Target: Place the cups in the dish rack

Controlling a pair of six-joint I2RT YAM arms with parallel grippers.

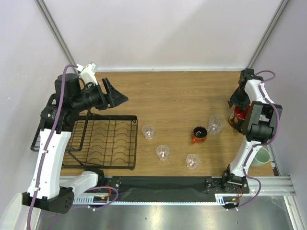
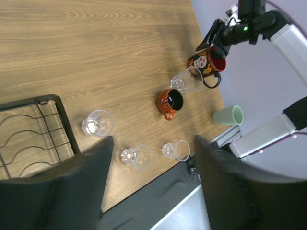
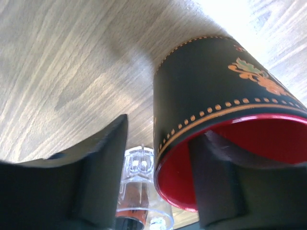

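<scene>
My right gripper (image 1: pixel 238 104) is at the dark mug (image 1: pixel 237 116) at the table's right edge. In the right wrist view one finger (image 3: pixel 216 184) is inside the mug's red interior (image 3: pixel 225 110) and the other finger (image 3: pixel 96 177) stands outside, a gap away from the wall; the jaws are open. My left gripper (image 1: pixel 117 93) hangs open and empty above the black wire dish rack (image 1: pixel 103 141). Several clear tumblers (image 1: pixel 149 131) (image 1: pixel 163 152) (image 1: pixel 193 161) (image 1: pixel 216 123) stand mid-table, with the orange-red cup (image 1: pixel 199 135) among them. The mint-green cup (image 1: pixel 261 155) sits near the right arm's base.
The left wrist view looks down on the rack's corner (image 2: pixel 33 129), the tumblers (image 2: pixel 97 123), the orange-red cup (image 2: pixel 169 103), the dark mug (image 2: pixel 207 64) and the mint-green cup (image 2: pixel 228 115). One tumbler (image 3: pixel 141 191) stands just beside the mug. Walls close in on both sides.
</scene>
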